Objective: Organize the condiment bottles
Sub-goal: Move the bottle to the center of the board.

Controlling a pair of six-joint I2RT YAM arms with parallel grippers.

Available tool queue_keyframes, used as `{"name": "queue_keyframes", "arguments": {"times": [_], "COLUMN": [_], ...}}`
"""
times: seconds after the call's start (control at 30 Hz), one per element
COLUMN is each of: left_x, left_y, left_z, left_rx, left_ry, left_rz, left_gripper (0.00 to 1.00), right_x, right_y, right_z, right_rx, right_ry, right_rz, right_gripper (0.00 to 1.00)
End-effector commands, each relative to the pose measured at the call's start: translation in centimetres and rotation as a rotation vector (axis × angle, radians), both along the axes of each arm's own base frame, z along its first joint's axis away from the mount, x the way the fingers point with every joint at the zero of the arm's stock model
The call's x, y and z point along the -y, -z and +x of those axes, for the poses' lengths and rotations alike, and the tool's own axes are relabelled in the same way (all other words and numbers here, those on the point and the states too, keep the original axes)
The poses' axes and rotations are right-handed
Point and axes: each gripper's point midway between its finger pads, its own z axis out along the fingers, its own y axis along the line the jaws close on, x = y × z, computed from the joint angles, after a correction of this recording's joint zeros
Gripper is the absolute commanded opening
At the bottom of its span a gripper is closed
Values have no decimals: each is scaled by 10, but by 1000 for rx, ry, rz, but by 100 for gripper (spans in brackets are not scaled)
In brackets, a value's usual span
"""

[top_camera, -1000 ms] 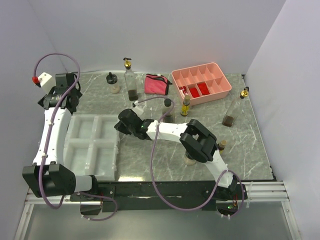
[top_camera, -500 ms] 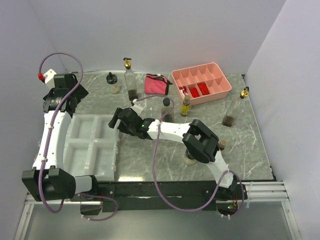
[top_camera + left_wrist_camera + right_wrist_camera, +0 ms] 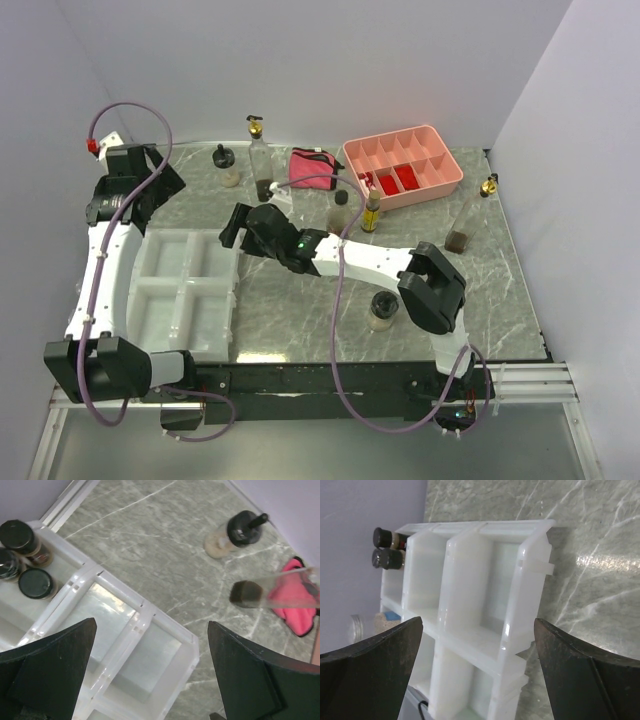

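The condiment bottles stand scattered over the marble top. There is a tall gold-topped bottle [image 3: 261,160] [image 3: 270,591], a small black-topped bottle [image 3: 224,165] [image 3: 239,530], a dark-capped bottle [image 3: 340,211] and a yellow bottle [image 3: 372,212]. A tall bottle [image 3: 463,222] is at the right and a black-lidded jar [image 3: 383,310] near the front. Black-lidded spice jars [image 3: 16,535] [image 3: 383,547] sit in the far-left compartment of the white organizer [image 3: 185,290]. My left gripper [image 3: 160,182] [image 3: 152,625] hangs open above the organizer's far corner. My right gripper [image 3: 232,224] [image 3: 478,621] is open and empty at its right wall.
A pink zip pouch [image 3: 312,168] lies behind the bottles. A pink compartment tray [image 3: 403,165] with red items sits at the back right. Pale lavender walls close in the left, back and right. A glass jar [image 3: 360,625] shows beyond the organizer in the right wrist view.
My right gripper has risen and opened beside the organizer's right wall. Its elbow swung right, uncovering the black-lidded jar. My left wrist turned slightly.
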Motion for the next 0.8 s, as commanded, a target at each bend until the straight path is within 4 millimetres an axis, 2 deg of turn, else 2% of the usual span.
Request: {"name": "queue_keyframes", "arguments": {"times": [0.0, 0.13, 0.17, 0.23, 0.3, 0.33, 0.4, 0.43, 0.5, 0.53, 0.57, 0.6, 0.7, 0.77], "left_x": [17, 32, 35, 42, 54, 57, 60, 61, 67, 71, 76, 93, 113, 121], "left_y": [-39, -50, -54, -60, -69, -72, -76, -82, -82, -88, -85, -88, -93, -94], "left_z": [2, 0, -1, 0, 0, -2, -4, -5, -7, -8, -9, -12, -16, -14], "left_rx": [140, 181, 194, 217, 247, 255, 270, 289, 297, 326, 332, 357, 426, 451], "left_ry": [124, 208, 224, 271, 340, 353, 376, 382, 412, 437, 467, 557, 658, 682], "left_rz": [15, -9, -13, -19, -39, -41, -39, -33, -43, -42, -53, -85, -117, -111], "left_gripper": [100, 99, 99, 99, 99, 99, 100, 99, 99, 99, 99, 99, 99, 99], "right_x": [8, 10, 18, 29, 42, 52, 71, 81, 104, 122, 133, 147, 188, 210], "right_y": [-40, -66, -63, -75, -71, -84, -80, -95, -93, -93, -91, -84, -74, -81], "right_z": [1, -12, -13, -15, -20, -23, -26, -29, -28, -30, -30, -27, -28, -34], "right_rx": [103, 174, 169, 210, 243, 267, 286, 314, 325, 316, 312, 309, 271, 267], "right_ry": [-46, -158, -152, -162, -195, -194, -193, -188, -154, -124, -97, -50, 30, 61], "right_rz": [-10, -51, -97, -137, -201, -202, -269, -264, -346, -392, -426, -479, -569, -570], "right_gripper": [100, 100, 100, 100, 100, 100, 100, 100, 100, 100, 100, 100, 100, 100]}}
